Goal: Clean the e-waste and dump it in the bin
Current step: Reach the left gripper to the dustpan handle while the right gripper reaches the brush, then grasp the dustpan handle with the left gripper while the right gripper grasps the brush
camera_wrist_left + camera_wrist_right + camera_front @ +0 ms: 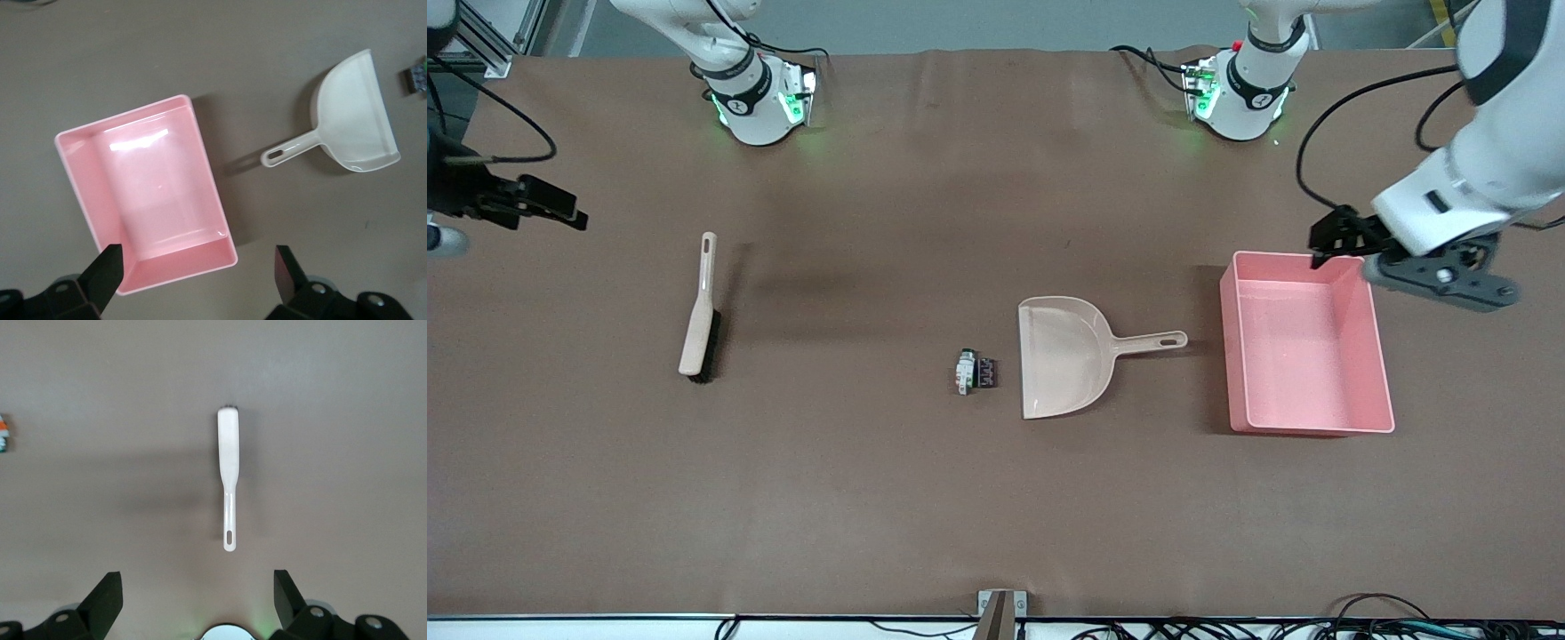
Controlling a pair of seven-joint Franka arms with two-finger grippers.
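The e-waste (974,372) is two tiny bits side by side on the brown table: a white-grey piece with orange and green, and a dark block. They lie just off the beige dustpan's (1063,356) open mouth. The pink bin (1316,429) stands beside the dustpan's handle, toward the left arm's end. My left gripper (1329,238) hangs open and empty over the bin's edge. Its wrist view shows the gripper (198,277), the bin (207,167), the dustpan (353,113) and the e-waste (418,75). My right gripper (560,206) is open and empty over the right arm's end of the table.
A beige brush (698,311) with dark bristles lies flat toward the right arm's end. In the right wrist view the brush (228,453) lies past the open right gripper (198,597), with the e-waste (3,433) at the frame's edge.
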